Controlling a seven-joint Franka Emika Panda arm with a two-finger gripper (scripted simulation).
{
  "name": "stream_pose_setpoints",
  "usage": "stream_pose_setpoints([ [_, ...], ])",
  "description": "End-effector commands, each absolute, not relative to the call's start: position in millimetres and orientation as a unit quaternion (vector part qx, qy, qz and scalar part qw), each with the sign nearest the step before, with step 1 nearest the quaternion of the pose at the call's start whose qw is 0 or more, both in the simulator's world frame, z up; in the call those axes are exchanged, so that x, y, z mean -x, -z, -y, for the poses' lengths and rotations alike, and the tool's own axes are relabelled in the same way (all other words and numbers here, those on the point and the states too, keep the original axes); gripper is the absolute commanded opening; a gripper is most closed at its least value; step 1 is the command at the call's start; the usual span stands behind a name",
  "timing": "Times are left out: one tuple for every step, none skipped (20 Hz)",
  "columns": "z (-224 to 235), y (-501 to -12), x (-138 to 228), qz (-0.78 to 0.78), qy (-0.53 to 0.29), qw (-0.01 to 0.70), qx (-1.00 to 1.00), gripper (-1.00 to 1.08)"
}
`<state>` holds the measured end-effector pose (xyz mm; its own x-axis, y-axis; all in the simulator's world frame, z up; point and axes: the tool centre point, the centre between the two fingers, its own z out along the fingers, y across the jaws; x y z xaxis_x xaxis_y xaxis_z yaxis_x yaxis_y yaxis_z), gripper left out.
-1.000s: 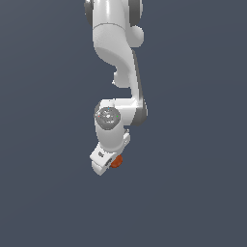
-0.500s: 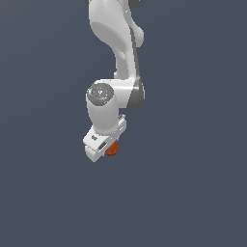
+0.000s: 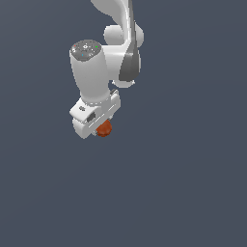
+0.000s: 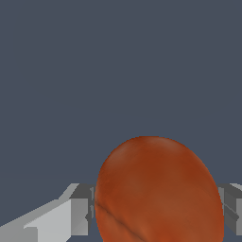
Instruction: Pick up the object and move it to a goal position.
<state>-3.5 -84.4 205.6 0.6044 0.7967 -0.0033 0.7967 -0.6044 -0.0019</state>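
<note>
The object, a small orange-red mottled ball point(image 3: 103, 128), hangs under the white hand of the arm in the exterior view, well above the grey ground. My gripper point(image 3: 100, 129) is shut on it, and the hand hides most of the ball from that side. In the wrist view the ball point(image 4: 158, 191) fills the space between my two grey fingers point(image 4: 80, 208), which press on it from both sides. Only grey background shows beyond the ball.
The white arm point(image 3: 118, 53) comes down from the upper edge of the exterior view. Plain dark grey surface point(image 3: 183, 183) surrounds it on all sides, with no other object in sight.
The arm has swung toward the exterior view's left and upward, carrying the ball with it. The hand now appears closer and larger.
</note>
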Motion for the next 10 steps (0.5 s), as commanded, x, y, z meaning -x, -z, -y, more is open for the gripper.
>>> stream_pose_setpoints([
  [91.1, -230.1, 15.6, 0.445, -0.001, 0.000, 0.896, -1.00],
  [93.8, -239.6, 20.6, 0.445, -0.001, 0.000, 0.896, -1.00],
  [96.5, -249.3, 25.6, 0.445, -0.001, 0.000, 0.896, -1.00],
  [99.4, -259.3, 30.7, 0.445, 0.000, 0.000, 0.896, -1.00],
  [102.2, -269.4, 35.9, 0.445, 0.000, 0.000, 0.896, -1.00],
  [105.2, -279.8, 41.2, 0.445, 0.000, 0.000, 0.896, -1.00],
  [108.2, -290.4, 46.5, 0.445, 0.000, 0.000, 0.896, -1.00],
  [111.3, -301.1, 52.0, 0.445, 0.000, 0.000, 0.896, -1.00],
  [114.3, -311.8, 57.4, 0.445, 0.000, 0.000, 0.896, -1.00],
  [117.4, -322.6, 62.8, 0.445, 0.000, 0.000, 0.895, -1.00],
])
